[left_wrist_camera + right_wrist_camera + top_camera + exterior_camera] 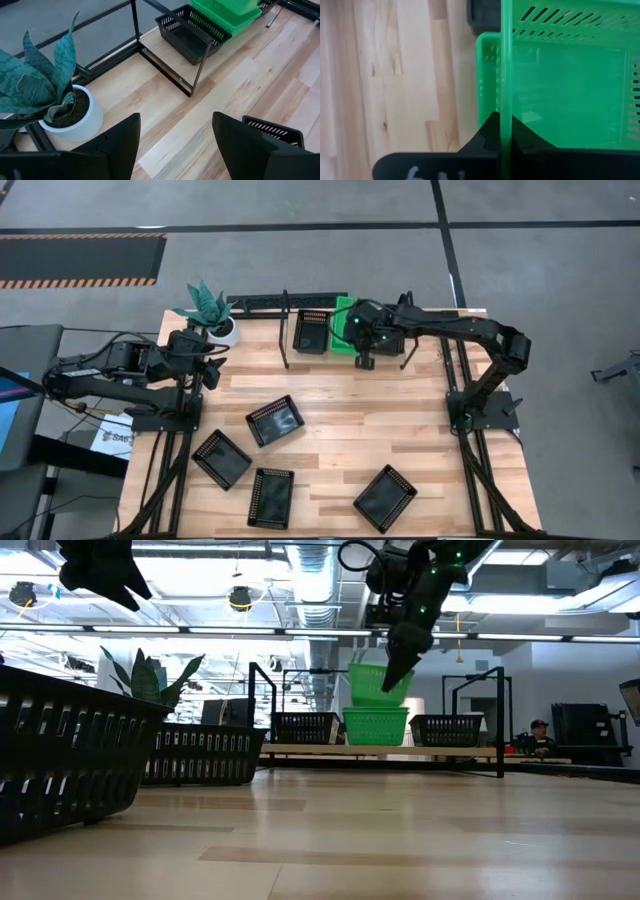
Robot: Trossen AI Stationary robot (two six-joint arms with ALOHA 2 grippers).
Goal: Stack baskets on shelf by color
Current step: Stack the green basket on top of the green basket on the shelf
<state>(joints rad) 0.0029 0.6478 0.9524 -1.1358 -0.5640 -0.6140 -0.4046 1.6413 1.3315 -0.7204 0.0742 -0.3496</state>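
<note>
I see the wooden table (pixel 400 420) with the shelf (pixel 290 332) standing along its far edge. In the shelf a black basket (pixel 311 331) sits in the bay beside the green stack, and the low view shows another black basket (pixel 447 729) on the stack's other side. The right gripper (pixel 366 345) is over the middle bay, its fingers pinched together on the wall of a green basket (pixel 375 681), which hangs tilted just above a second green basket (pixel 376 726) resting level in the shelf. Four loose black baskets (pixel 274 420) lie scattered on the near half of the table, well apart from the shelf. The left gripper (pixel 212 366) waits near the potted plant (pixel 212 312) at the table's far left corner, fingers (pixel 247 145) spread apart and empty.
</note>
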